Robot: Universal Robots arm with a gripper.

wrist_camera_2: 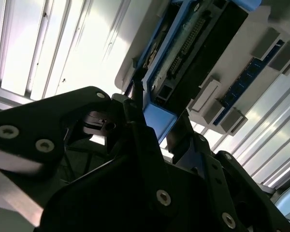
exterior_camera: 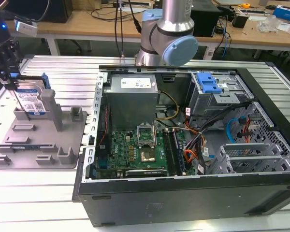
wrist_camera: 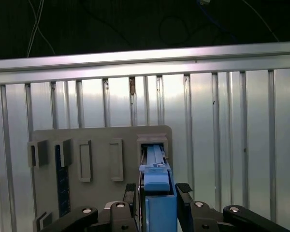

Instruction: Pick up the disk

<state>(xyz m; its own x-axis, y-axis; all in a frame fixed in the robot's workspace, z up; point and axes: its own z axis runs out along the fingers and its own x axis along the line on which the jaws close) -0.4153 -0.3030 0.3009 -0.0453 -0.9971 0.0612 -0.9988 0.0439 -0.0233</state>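
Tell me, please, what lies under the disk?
The disk stands on edge on the grey tray, which lies directly under it. The disk's own body covers how its lower edge is seated.

Open air above disk (exterior_camera: 31, 102), tall grey post (exterior_camera: 52, 108) just beside, computer case (exterior_camera: 183, 198) probably clear

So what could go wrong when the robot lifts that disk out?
The disk stands on edge in the grey tray, tight beside a tall post. Lifted crooked, it might catch there and drag the tray. The gripper seems to pinch just its narrow blue end, so it might slip.
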